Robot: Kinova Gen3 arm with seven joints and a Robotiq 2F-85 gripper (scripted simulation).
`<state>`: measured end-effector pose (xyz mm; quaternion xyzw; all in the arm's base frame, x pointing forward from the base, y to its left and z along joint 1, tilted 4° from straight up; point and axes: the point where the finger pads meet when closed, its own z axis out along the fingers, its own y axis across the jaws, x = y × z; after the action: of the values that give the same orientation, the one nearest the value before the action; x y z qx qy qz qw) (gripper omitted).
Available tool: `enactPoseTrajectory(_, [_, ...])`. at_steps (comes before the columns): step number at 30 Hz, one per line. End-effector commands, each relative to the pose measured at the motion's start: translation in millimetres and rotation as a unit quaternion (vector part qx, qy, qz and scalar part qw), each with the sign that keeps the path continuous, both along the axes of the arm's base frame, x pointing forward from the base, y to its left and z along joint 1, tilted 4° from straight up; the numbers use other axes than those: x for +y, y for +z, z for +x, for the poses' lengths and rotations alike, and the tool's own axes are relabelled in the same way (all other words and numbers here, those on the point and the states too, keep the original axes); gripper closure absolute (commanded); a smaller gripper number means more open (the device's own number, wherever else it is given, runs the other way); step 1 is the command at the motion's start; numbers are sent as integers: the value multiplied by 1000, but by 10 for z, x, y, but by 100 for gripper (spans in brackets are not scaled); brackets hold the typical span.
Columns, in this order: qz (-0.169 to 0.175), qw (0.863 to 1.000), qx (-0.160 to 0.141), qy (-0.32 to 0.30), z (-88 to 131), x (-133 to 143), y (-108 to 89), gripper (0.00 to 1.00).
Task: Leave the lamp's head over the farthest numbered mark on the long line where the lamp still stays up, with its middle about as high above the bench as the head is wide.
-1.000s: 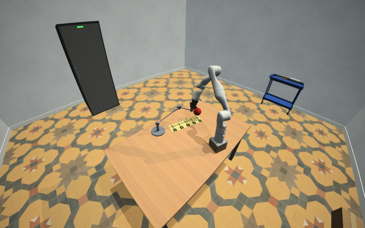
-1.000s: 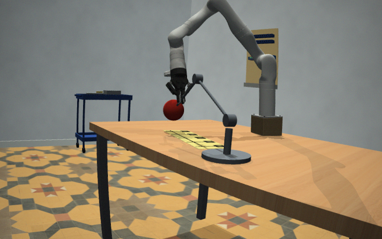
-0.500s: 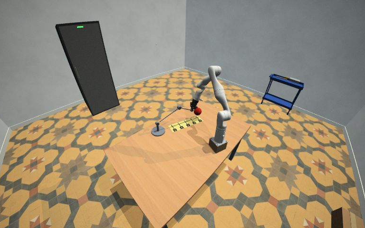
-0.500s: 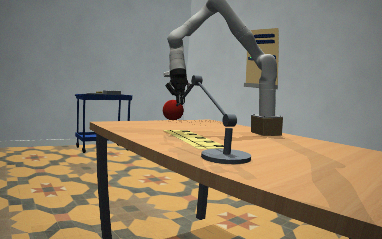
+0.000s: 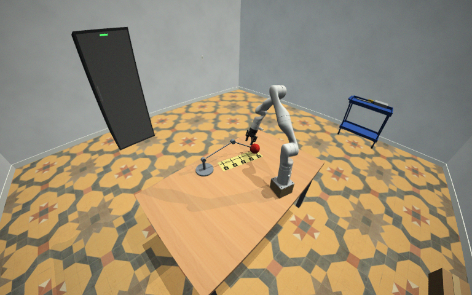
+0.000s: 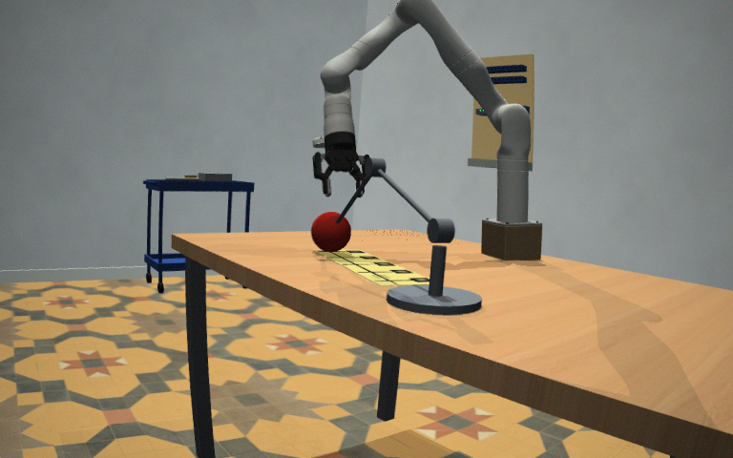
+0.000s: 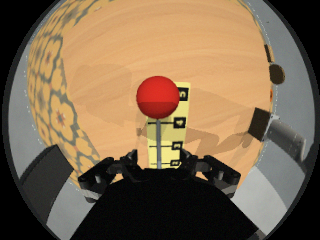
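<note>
The lamp's red ball head (image 5: 254, 148) (image 6: 330, 231) (image 7: 158, 97) hangs low at the far end of the yellow numbered strip (image 6: 381, 282) (image 7: 185, 111), near marks 4 and 5. The exact mark under it is hidden, and any gap below it is too small to tell. The grey lamp base (image 5: 204, 169) (image 6: 434, 303) stands past the strip's other end. The lamp's elbow joint (image 5: 232, 141) (image 6: 375, 166) is raised, and the front rod slopes down to the head. My gripper (image 5: 251, 141) (image 6: 344, 194) (image 7: 158, 154) is open above the head, its fingers apart on either side of the rod.
The wooden bench (image 5: 208, 234) (image 6: 614, 318) carries the lamp, strip and arm base (image 5: 281, 187) (image 6: 512, 239). The bench's edge runs past the lamp base. A blue cart (image 5: 371, 106) (image 6: 198, 185) stands beyond the bench, and a dark door (image 5: 117, 91) is at the wall.
</note>
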<state>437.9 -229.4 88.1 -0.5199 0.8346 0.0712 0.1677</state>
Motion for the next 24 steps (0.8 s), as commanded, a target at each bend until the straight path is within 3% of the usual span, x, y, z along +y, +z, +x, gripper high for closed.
enactPoseTrajectory(1, [4,1000,-2,6,30,74,17,0])
enactPoseTrajectory(24, [0,1000,-2,3,20,27,12,0])
